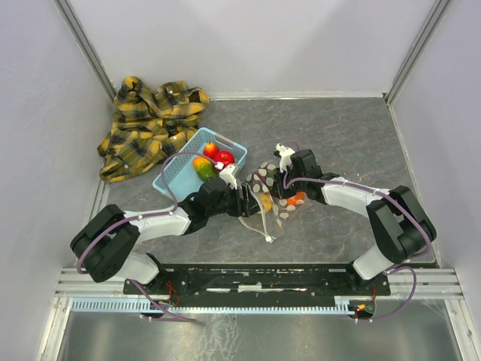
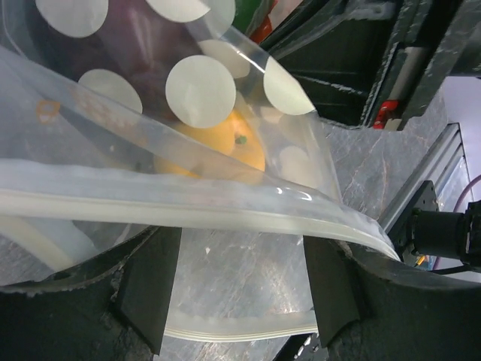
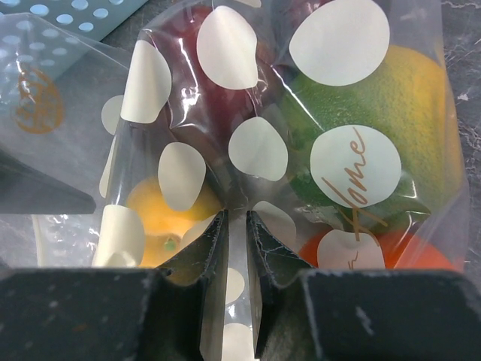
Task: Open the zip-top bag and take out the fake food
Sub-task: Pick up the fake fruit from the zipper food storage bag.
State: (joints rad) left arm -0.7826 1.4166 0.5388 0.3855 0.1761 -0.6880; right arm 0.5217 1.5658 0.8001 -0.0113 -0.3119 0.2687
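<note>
I work over a grey, stone-patterned table [image 1: 353, 135] with pale walls around it. In its far left corner lies a crumpled yellow-and-black plaid cloth [image 1: 146, 124]. Just right of the cloth and a little nearer sits the light blue slotted basket [image 1: 174, 179]. It holds two red fruits [image 1: 223, 157] and a green-and-orange fruit [image 1: 203, 168].

The zip-top bag [image 1: 267, 188] lies on the table near the middle, just right of the basket and between my two grippers. Its film is clear and printed with white oval dots, one of them crossed by gold script. Its white zip strip [image 2: 225, 214] is at the end facing my left gripper.

My left gripper [image 2: 240, 289] reaches in from the left. Its jaws stand wide apart and hold nothing. One lip of the bag's mouth runs across in front of my left fingers [image 2: 146, 286], and the other lip shows lower down in the gap between them. I cannot tell whether either lip touches the pads.

My right gripper [image 3: 237, 248] comes in from the right. Its jaws are drawn almost together, pinching a fold of the dotted film between them.

The fake food [image 3: 376, 105] is inside the bag, pressed against the film. There is a large green-and-yellow fruit on the right in my right wrist view. A red-orange fruit [image 3: 406, 252] lies under it, a dark maroon fruit [image 3: 188, 45] at the far end, and a small round orange fruit [image 3: 161, 210] beside my right fingers.
</note>
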